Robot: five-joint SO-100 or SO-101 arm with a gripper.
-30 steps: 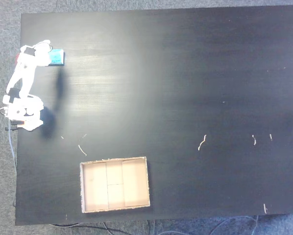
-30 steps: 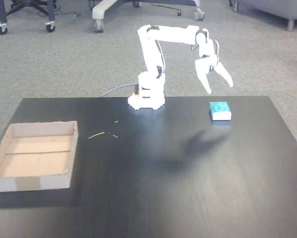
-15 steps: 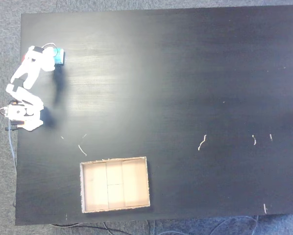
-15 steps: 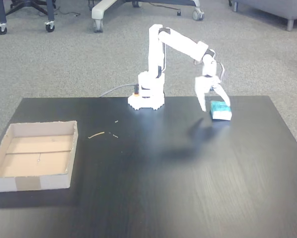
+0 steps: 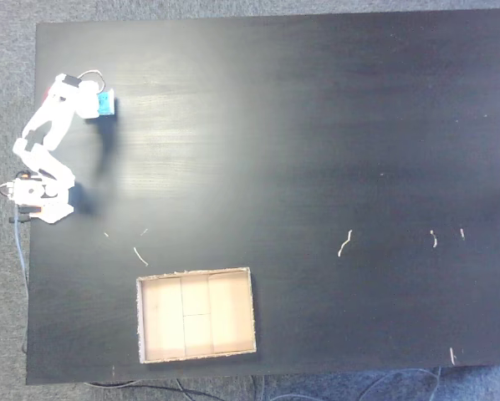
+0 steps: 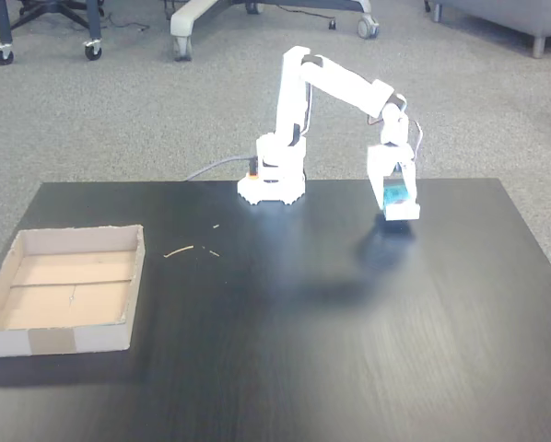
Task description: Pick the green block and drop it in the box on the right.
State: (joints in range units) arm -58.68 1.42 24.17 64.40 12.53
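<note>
The gripper (image 6: 397, 201) has its jaws drawn in around the green block (image 6: 397, 195) at the table's (image 6: 285, 341) far edge, so a firm squeeze and a straight lift should come before any swing toward the box (image 6: 65, 293) across the table

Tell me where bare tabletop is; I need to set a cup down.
Bare: the wide stretch of table beyond the box, away from the arm. Crowded: the corner where the hand grips the green block. Small scraps lie mid-table.
</note>
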